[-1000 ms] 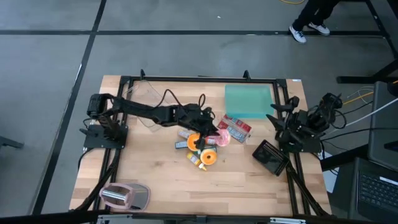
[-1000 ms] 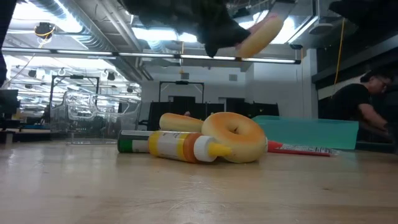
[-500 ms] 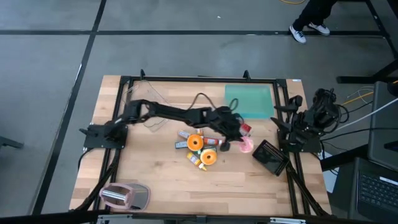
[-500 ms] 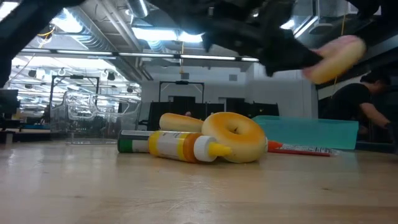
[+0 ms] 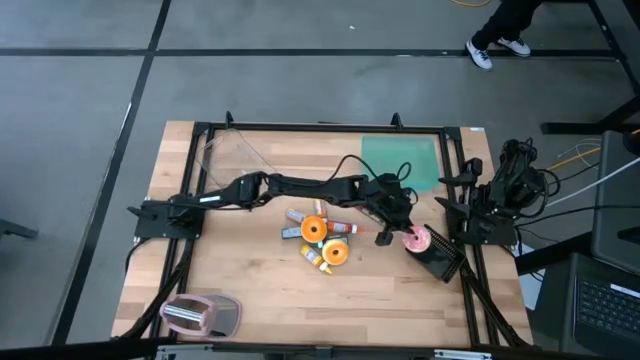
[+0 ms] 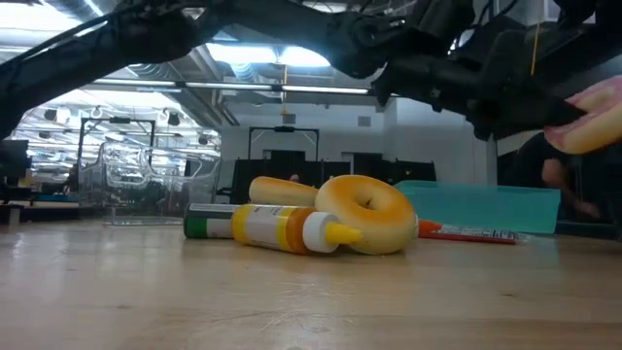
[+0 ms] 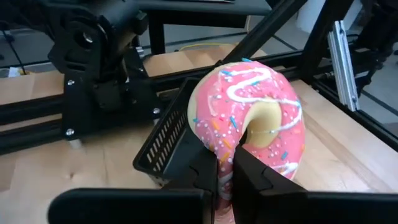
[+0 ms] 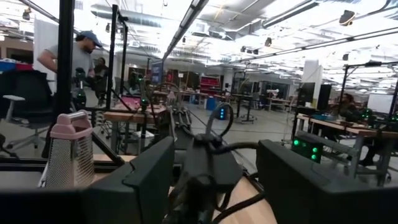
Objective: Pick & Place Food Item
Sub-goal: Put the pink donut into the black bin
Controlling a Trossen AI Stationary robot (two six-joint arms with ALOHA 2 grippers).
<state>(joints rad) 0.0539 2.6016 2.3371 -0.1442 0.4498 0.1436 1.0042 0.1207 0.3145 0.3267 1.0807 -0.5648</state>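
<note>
since the earlier frame we find the left gripper (image 5: 398, 231) carried rightward across the counter (image 5: 250, 290), clamped on the pink donut (image 7: 249, 118), now just over the black basket (image 5: 436, 255) below it; release appears next. right gripper (image 8: 205, 180) waits, fingers apart.

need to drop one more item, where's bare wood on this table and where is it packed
Bare wood lies along the table near edge, between the grater and the black basket. The middle is packed: orange donut, bottles, left gripper holding the pink donut.
</note>
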